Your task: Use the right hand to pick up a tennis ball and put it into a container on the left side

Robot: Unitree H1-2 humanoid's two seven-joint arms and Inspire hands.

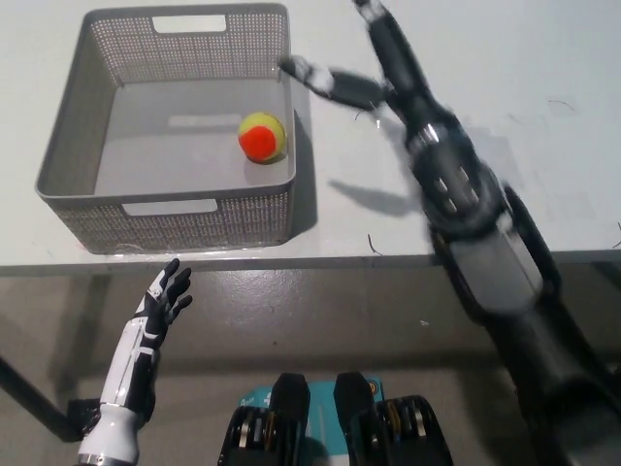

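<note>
- Tennis ball (262, 136): yellow with an orange patch, round, so no long axis to record. We find it on the floor of the container (78, 155), close to the container's right wall and nearer its front than its back.
- Container: grey mesh basket, open top, on the tabletop (543, 78), toward that surface's left part and front edge. We see nothing else inside it.
- Right hand (374, 73): black, outside the container, just beyond its right wall and above the tabletop. The ball lies to the left of this hand, with the mesh wall between them. The fingers are spread apart and hold nothing; one reaches toward the container's right rim.
- Left hand (167, 294): white, below the container's front wall and off the tabletop edge, idle, fingers splayed and empty. It is well apart from the ball.
- Judgement: with the ball inside the container, we take the placement as done; the coming move looks like clearing the right arm off.
- Hard to make out: the right hand and forearm are motion-blurred, so we cannot tell whether the reaching finger touches the rim. The arm's lower part is cut off by the picture edge.
</note>
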